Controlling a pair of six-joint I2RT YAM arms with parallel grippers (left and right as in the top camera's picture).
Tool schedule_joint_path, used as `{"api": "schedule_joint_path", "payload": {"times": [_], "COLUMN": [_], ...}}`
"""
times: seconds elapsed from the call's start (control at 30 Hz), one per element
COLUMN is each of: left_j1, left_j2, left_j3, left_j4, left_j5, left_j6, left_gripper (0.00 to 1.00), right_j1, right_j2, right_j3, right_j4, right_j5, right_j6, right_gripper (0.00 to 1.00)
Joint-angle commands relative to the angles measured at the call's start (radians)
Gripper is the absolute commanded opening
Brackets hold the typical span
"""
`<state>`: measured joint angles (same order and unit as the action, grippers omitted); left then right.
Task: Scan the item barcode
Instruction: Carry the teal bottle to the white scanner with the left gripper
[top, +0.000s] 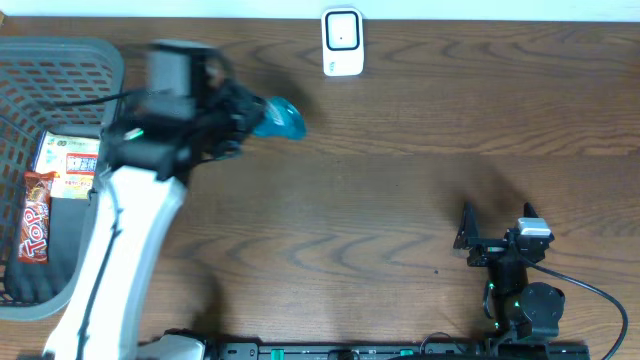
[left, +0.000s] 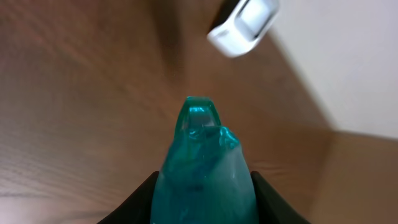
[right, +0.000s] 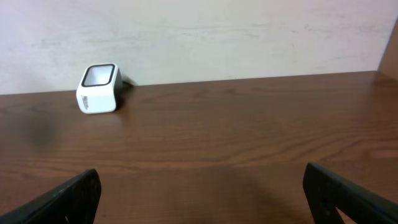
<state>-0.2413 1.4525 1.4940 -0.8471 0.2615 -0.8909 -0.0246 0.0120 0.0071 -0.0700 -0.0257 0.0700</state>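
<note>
Left jaws: partly closed on the teal translucent plastic item (left: 202, 168). In the left wrist view you see one dark finger (left: 134, 205) pressed against each of its sides.
Item position: it projects beyond the left jaws over the brown wood-grain tabletop (top: 400, 200). It is near the white box-shaped barcode scanner (top: 342, 40) but apart from it, on the scanner's left in the overhead view.
Scanner: it stands at the far edge of the tabletop by the pale wall, with its window tilted upward.
Right jaws: spread wide with nothing between them, at the near right of the tabletop, well apart from the item.
Basket: the grey plastic mesh basket (top: 60, 70) at the left edge holds a red "Top" wrapper (top: 35, 215) and a white printed packet (top: 70, 165).
</note>
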Motion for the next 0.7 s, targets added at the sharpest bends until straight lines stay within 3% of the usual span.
{"api": "schedule_joint_path", "payload": {"times": [0.0,0.27,0.5,0.6,0.67], "left_j1": [-0.088,-0.224,-0.265,-0.267,-0.267], "left_j2": [0.09,0.325,0.404,0.41,0.41], "left_j3": [0.032,0.032,0.032,0.032,0.032], "left_j4": [-0.008,0.046,0.046,0.044,0.045], "left_j5": [-0.148,-0.185,-0.226,-0.23,-0.23], "left_j6": [-0.002,0.019,0.08,0.102,0.102], "left_gripper": [0.1,0.11,0.12,0.17,0.32], "right_j1": [0.011,0.011,0.011,0.011,0.011], "right_j2": [-0.005,-0.005,-0.005,-0.005,-0.005], "right_j3": [-0.002,-0.002,-0.002,-0.002,-0.002], "right_j4": [-0.005,-0.005,-0.005,-0.005,-0.005], "right_j5": [0.005,0.005,0.005,0.005,0.005], "right_j6": [-0.012,-0.012,-0.012,-0.012,-0.012], "right_gripper": [0.99,0.99,0.99,0.99,0.99]}}
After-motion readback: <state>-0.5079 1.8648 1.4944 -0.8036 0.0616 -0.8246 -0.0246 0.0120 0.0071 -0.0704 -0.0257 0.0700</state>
